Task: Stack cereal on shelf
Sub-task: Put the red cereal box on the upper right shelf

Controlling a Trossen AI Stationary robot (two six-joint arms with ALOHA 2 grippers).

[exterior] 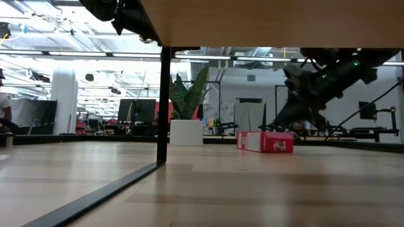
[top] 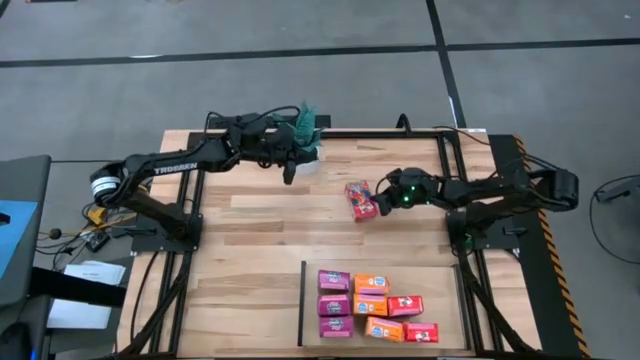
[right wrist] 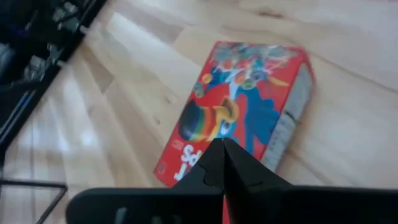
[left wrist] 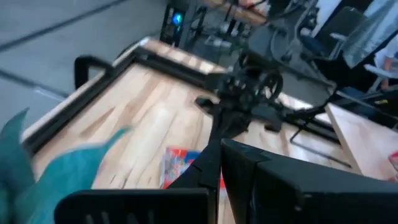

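A red cereal box (top: 361, 199) lies flat on the slatted tabletop, printed front up, also seen in the right wrist view (right wrist: 249, 99) and the low view (exterior: 266, 142). My right gripper (top: 380, 203) is shut, its tips (right wrist: 221, 151) just over the box's right end. Several magenta, orange and red cereal boxes (top: 372, 306) lie flat in rows on the shelf (top: 445, 285) at the near edge, bordered by a black strip (top: 302, 300). My left gripper (top: 290, 168) is shut and hangs in the air at the far side, beside the plant, with nothing in it (left wrist: 217, 165). My right gripper's shut fingertips (right wrist: 231, 163) slant down from the table's right side over the printed face (right wrist: 205, 134) of the red box, near one short end. I cannot tell whether they touch it. The box lies flat on the table.
A green plant in a white pot (top: 308, 130) stands at the far edge next to my left gripper. Black frame rails (top: 445, 160) run along the table's far and right sides. Bare wood lies between the red box and the shelf.
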